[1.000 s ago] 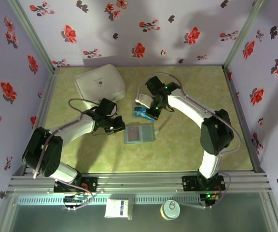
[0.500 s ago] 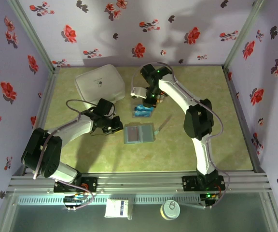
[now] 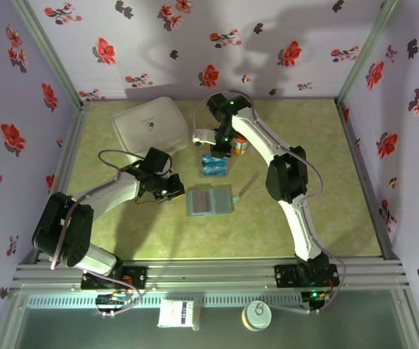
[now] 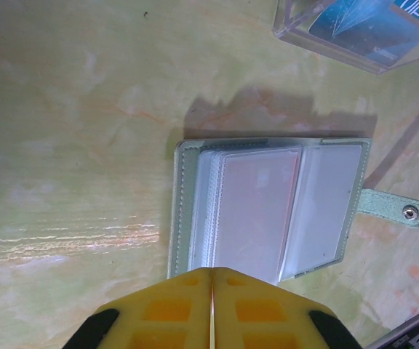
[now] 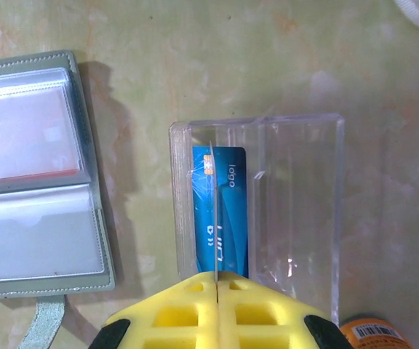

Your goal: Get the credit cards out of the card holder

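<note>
The card holder (image 4: 268, 211) lies open on the green table, with a reddish credit card (image 4: 257, 211) behind its clear pocket. My left gripper (image 4: 213, 270) is shut and empty, its tips at the holder's near edge. In the top view it sits just left of the card holder (image 3: 210, 200). My right gripper (image 5: 215, 278) is shut on a thin card (image 5: 212, 211) seen edge-on. It holds that card above a clear plastic box (image 5: 297, 203), where a blue credit card (image 5: 231, 211) lies flat. The card holder (image 5: 35, 182) lies in front of the box.
A big white lidded case (image 3: 151, 123) stands at the back left. An orange-capped bottle (image 3: 240, 145) stands beside the clear box (image 3: 214, 166). The holder's strap (image 4: 395, 209) with its snap sticks out sideways. Floral walls enclose the table.
My right arm has swung back and left, carrying the thin card from beside the holder to over the clear box. The left gripper has barely moved.
</note>
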Robot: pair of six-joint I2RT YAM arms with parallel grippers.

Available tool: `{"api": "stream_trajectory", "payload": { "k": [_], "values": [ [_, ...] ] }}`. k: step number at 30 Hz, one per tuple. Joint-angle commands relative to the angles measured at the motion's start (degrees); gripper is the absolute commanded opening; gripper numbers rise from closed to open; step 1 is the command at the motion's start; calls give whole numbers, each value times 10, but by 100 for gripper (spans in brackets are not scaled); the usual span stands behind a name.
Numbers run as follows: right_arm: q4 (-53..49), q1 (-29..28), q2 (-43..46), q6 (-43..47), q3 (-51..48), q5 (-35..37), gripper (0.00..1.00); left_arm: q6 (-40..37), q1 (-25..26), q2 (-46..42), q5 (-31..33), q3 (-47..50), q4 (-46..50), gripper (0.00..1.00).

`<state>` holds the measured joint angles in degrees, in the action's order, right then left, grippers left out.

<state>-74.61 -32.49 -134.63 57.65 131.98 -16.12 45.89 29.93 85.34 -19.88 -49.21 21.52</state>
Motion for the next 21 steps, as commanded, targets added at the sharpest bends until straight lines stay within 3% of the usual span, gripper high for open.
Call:
{"api": "stream_trajectory", "payload": {
  "k": [1, 12, 16, 21],
  "values": [
    [-25, 4, -16, 23, 19, -10, 0, -4, -6, -1, 11, 13, 6, 9],
    [-17, 3, -39, 17, 14, -5, 1, 10, -6, -11, 15, 38, -9, 10],
    [-14, 3, -36, 7, 15, 11, 15, 9, -5, -9, 14, 38, -11, 11],
    [-13, 5, -16, -4, 9, 24, 17, 7, -6, -6, 13, 37, -17, 11]
  ]
}}
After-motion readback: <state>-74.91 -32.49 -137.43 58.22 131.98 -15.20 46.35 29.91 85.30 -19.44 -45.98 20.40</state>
